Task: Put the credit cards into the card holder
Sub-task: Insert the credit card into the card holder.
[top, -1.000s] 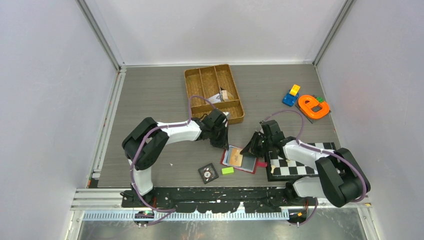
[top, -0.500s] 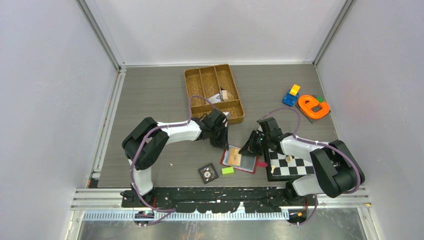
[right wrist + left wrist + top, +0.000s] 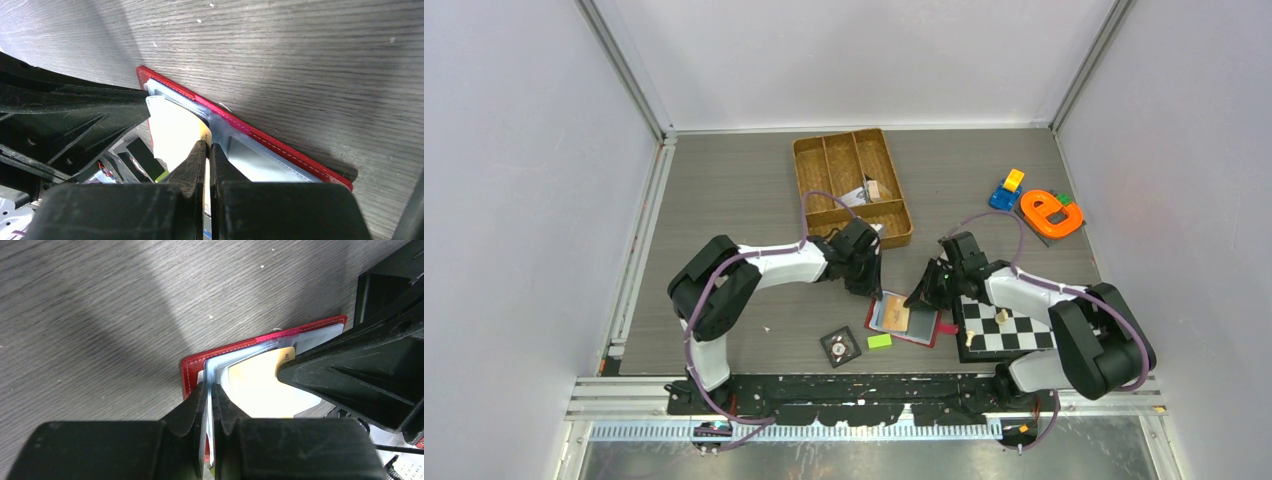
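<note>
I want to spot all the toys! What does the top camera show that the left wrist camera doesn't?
Only the top camera shows the woven tray, the chessboard, the green block and the orange toy. Only the left wrist camera shows, up close, the left gripper pinched shut on a blue-grey pocket edge of the card holder. Both show the red holder lying open and the tan-orange card over its pockets.
</note>
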